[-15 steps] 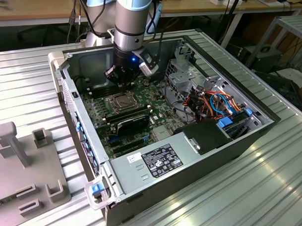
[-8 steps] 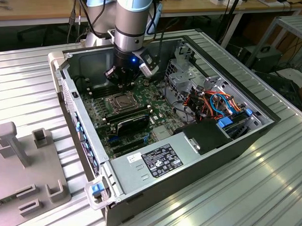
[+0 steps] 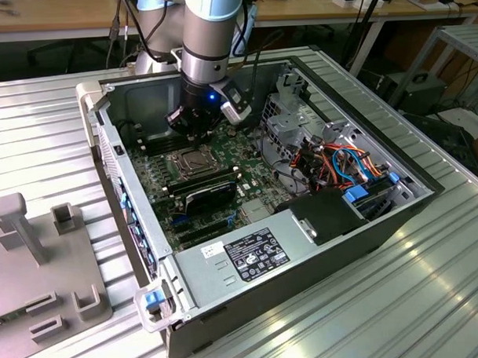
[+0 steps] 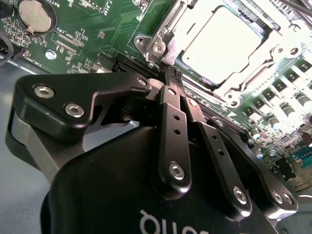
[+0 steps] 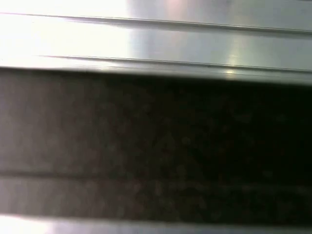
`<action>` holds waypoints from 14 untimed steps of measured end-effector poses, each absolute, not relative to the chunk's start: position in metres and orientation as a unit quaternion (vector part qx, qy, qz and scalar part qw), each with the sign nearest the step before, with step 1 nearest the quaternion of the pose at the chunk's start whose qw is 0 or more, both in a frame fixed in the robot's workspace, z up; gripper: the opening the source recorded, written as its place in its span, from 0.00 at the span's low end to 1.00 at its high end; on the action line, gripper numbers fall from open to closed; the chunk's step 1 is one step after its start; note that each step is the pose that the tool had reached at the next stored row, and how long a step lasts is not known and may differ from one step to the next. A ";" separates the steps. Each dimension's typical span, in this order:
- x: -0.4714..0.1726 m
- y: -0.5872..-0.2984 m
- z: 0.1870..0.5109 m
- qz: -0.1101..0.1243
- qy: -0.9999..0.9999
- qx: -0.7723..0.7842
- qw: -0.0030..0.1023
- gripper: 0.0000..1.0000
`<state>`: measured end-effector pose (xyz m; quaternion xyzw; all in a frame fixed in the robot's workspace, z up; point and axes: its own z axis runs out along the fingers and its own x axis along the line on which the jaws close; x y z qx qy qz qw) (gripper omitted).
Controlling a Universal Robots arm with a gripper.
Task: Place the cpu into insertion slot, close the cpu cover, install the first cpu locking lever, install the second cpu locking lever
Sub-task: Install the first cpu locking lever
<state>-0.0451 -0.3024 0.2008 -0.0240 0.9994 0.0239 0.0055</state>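
Black and jointed, the gripper [image 4: 171, 73] sits closest in the second wrist view, its two slim metal fingers [image 4: 168, 105] pressed together with nothing between them, tips brought to a narrow point. Just beyond those tips lies the insertion slot [image 4: 161, 36], a square socket with a silvery metal rim on the green motherboard [image 4: 92, 29]. The cpu [image 4: 222, 41], a flat square chip with a pale grey metal top, already rests inside it, and the cpu cover [image 4: 273, 58], a thin metal frame with a square window, appears to lie down around the chip. The fingertips point at the near corner of the socket frame, where a screw and a lever end sit, so the work seems to be at the locking hardware on that edge; whether either lever is latched I cannot tell.

From the exterior view, the arm [image 3: 210, 38] hangs over the far side of the socket inside the open grey computer case [image 3: 367, 237]. Black memory slots [image 3: 208, 184] flank the socket's near side, and the case wall stands behind the arm, so free room is tight there.
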 end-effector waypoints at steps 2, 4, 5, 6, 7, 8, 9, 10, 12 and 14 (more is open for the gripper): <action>-0.045 -0.302 0.201 0.024 0.999 -0.024 0.006 0.11; -0.045 -0.301 0.202 0.024 0.999 -0.024 0.006 0.11; -0.045 -0.301 0.202 0.024 0.999 -0.024 0.006 0.11; -0.045 -0.301 0.203 0.024 0.999 -0.024 0.006 0.11; -0.045 -0.301 0.203 0.024 0.999 -0.024 0.006 0.11; -0.045 -0.301 0.204 0.024 0.999 -0.024 0.006 0.11; -0.045 -0.301 0.205 0.024 0.999 -0.024 0.006 0.11; -0.045 -0.301 0.206 0.024 0.999 -0.024 0.006 0.11; -0.045 -0.301 0.207 0.024 0.999 -0.024 0.006 0.11; -0.045 -0.301 0.207 0.024 0.999 -0.024 0.006 0.11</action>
